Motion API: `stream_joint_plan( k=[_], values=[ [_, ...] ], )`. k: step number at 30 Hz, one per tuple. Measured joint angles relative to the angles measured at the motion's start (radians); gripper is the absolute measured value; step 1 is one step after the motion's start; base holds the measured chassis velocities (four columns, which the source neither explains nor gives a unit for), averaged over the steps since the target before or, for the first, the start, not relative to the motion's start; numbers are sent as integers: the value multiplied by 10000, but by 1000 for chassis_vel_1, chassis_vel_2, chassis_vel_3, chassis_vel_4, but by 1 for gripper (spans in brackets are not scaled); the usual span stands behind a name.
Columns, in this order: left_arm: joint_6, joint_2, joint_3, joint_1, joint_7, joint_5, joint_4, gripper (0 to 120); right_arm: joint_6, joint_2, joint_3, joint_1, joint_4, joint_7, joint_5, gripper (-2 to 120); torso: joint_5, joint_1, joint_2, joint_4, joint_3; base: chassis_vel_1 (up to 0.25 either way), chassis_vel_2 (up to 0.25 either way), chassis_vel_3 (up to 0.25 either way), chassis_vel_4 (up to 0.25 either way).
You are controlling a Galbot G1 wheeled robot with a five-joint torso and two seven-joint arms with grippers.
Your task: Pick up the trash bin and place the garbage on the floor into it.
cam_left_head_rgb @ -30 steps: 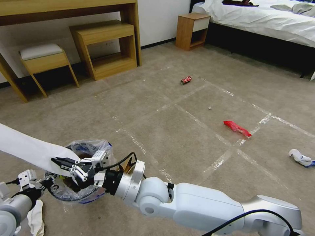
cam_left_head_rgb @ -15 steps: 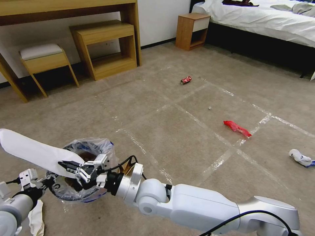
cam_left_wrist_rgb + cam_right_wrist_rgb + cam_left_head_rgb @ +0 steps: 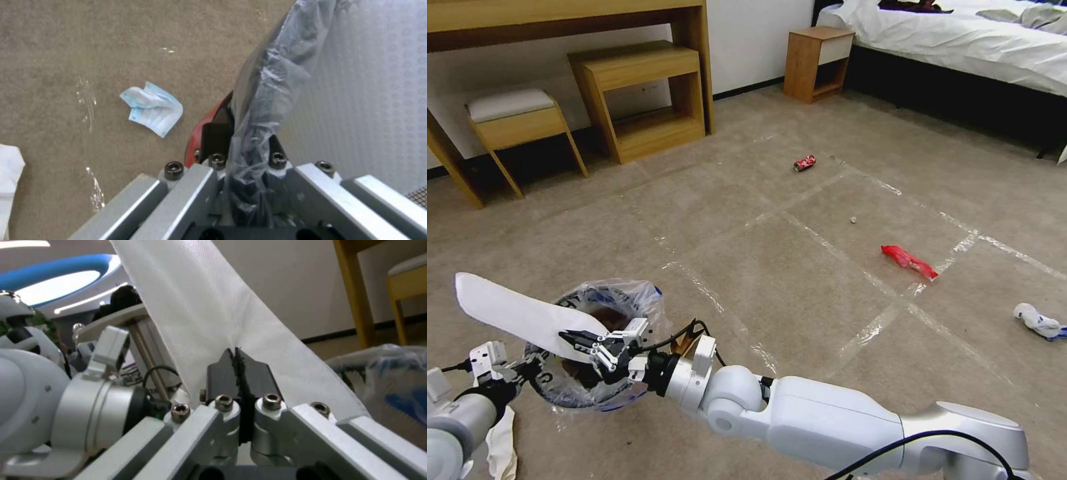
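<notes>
Jaws of right gripper (image 3: 575,339) pinch white slipper (image 3: 520,313) over trash bin (image 3: 594,347).

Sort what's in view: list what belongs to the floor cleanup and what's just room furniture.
Belongs to the job:
trash bin, rim held by left gripper
white slipper, pinched by right gripper over the bin
crushed red can
red wrapper
crumpled tissue
blue-white paper scrap

Just lying about:
stool
wooden shelf unit
nightstand
bed
</notes>
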Motion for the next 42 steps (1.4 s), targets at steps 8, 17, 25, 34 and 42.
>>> stream_joint_plan(
  k=[8,17,25,34,42],
  values=[
    [-1,4,9,-61,4,-13,4,1,90,-35,-109,20,-304,-37,-22,0,0,0,0,0,0,0,0,0,0],
    [-8,-34,34,-78,20,0,50,1,237,60,-283,37,-751,-73,-74,0,0,0,0,0,0,0,0,0,0],
    [-18,-8,42,-91,57,1,122,1,296,195,-422,80,-982,-52,-121,0,0,0,0,0,0,0,0,0,0],
    [-35,-12,92,-156,87,22,193,1,314,221,-533,125,-1243,60,-273,0,0,0,0,0,0,0,0,0,0],
    [-37,-25,110,-160,90,34,202,1,421,378,-580,135,-1569,90,-375,8,0,0,0,0,0,0,0,0,0]
  ],
)
